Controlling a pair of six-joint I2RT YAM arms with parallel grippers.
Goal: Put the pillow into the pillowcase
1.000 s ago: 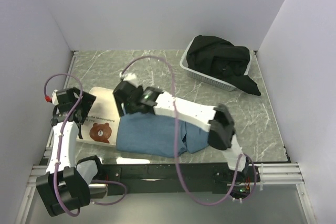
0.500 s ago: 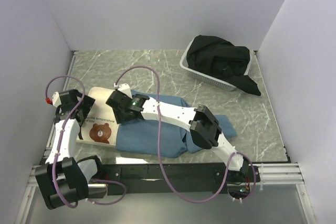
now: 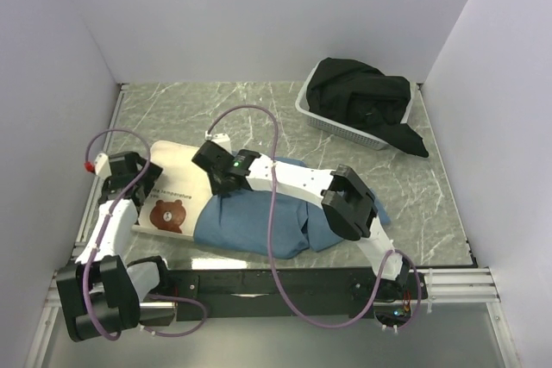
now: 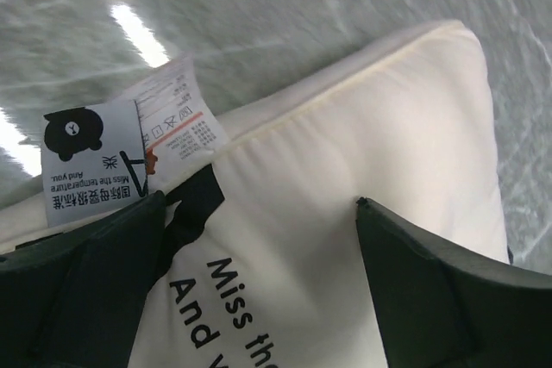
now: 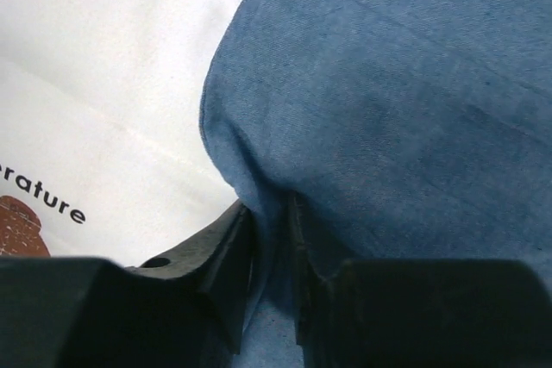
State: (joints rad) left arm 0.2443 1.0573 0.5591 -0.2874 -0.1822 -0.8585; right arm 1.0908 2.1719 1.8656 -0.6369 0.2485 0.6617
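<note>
The cream-white pillow (image 3: 177, 170) lies at the left of the table, its bear print (image 3: 170, 211) facing up. The dusty-blue pillowcase (image 3: 250, 221) covers its right part. My right gripper (image 3: 211, 193) sits at the case's left edge. In the right wrist view this gripper (image 5: 272, 247) is shut on a fold of the pillowcase (image 5: 388, 84), with the pillow (image 5: 103, 84) just beyond. My left gripper (image 3: 138, 183) is over the pillow's left end. In the left wrist view it (image 4: 259, 282) stands open, its wide fingers (image 4: 431, 290) straddling the printed pillow (image 4: 345, 144).
A white basket (image 3: 321, 122) holding black cloth (image 3: 358, 101) stands at the back right. Care labels (image 4: 112, 144) stick out of the pillow's seam. White walls close in the marble table (image 3: 259, 105) on the left, back and right.
The right gripper has come down at the pillowcase's left edge and shut on a fold of it. The left gripper has come down over the pillow, its jaws a little narrower.
</note>
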